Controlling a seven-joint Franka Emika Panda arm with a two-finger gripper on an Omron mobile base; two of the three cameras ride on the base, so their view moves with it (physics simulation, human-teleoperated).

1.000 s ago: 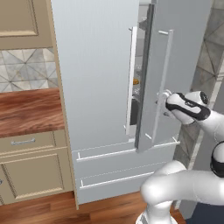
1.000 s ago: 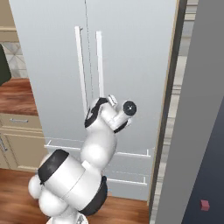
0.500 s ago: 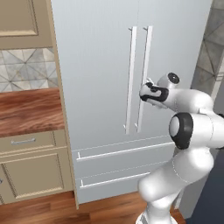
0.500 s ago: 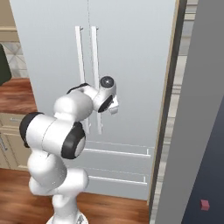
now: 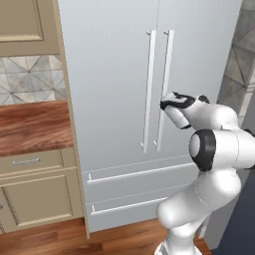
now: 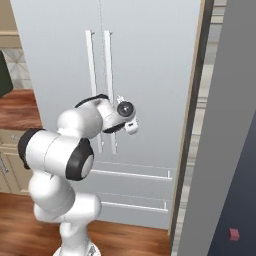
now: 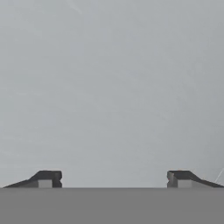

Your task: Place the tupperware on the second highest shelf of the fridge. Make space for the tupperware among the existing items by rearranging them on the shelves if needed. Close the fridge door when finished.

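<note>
Gripper (image 7: 112, 179): jaws wide apart, nothing between them, nose close against the right door.
Fridge (image 5: 114, 74): both doors look flush and shut; handles (image 5: 158, 89) side by side, drawers (image 5: 134, 172) below, shut.
Tupperware: presumably inside; shelf placement cannot be checked with doors shut.
Risks, judged: the arm pressing on could scrape or jam against the panel; a fingertip could snag the right handle when pulling away and swing the door open again.
</note>
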